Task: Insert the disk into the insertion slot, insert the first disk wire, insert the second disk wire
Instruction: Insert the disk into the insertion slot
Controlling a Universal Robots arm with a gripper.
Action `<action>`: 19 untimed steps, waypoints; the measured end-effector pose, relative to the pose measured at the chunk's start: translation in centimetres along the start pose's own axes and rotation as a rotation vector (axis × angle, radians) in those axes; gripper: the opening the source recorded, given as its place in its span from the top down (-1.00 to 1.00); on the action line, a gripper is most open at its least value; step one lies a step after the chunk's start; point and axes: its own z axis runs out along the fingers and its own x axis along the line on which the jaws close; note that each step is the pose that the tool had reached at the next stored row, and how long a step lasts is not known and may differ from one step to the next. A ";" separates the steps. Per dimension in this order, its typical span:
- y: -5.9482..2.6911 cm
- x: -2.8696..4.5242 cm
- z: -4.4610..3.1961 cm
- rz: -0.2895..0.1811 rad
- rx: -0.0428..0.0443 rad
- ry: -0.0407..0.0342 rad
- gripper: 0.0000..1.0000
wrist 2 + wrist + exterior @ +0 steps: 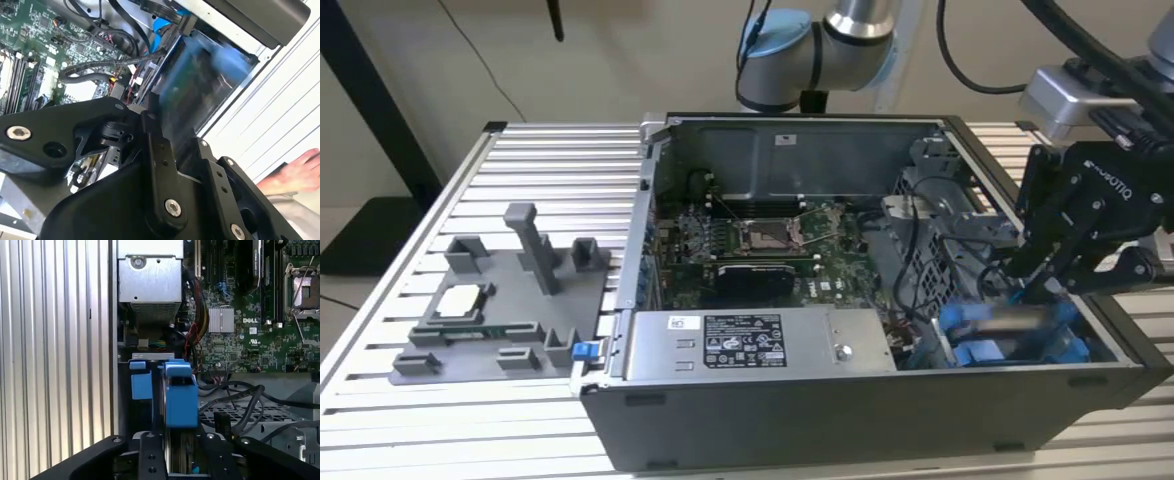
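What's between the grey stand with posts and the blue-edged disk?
In the exterior view, the silver box with a white sticker sits between the grey stand and the disk.

A white label (744, 342) with black blocks of fine print sits on the silver box (854, 345); its lines are too small to make out. A small white sticker (786, 139) sits on the back wall of the computer case (854, 155). White lettering runs along the black body of the claw (1034, 285). In the first wrist view, a white logo word and small certification marks are printed on the green circuit board (235, 347).
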 end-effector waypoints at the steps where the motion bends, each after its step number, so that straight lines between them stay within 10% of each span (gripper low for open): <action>1: 0.00 0.00 0.00 0.000 0.0000 0.0001 1.00; 2: 0.00 0.00 0.00 0.000 0.0000 0.0001 -1.00; 12: 0.35 -0.21 -1.38 0.000 0.0000 -0.0007 -1.00; 19: 0.81 -1.73 -1.33 0.000 0.0014 -0.0010 -1.00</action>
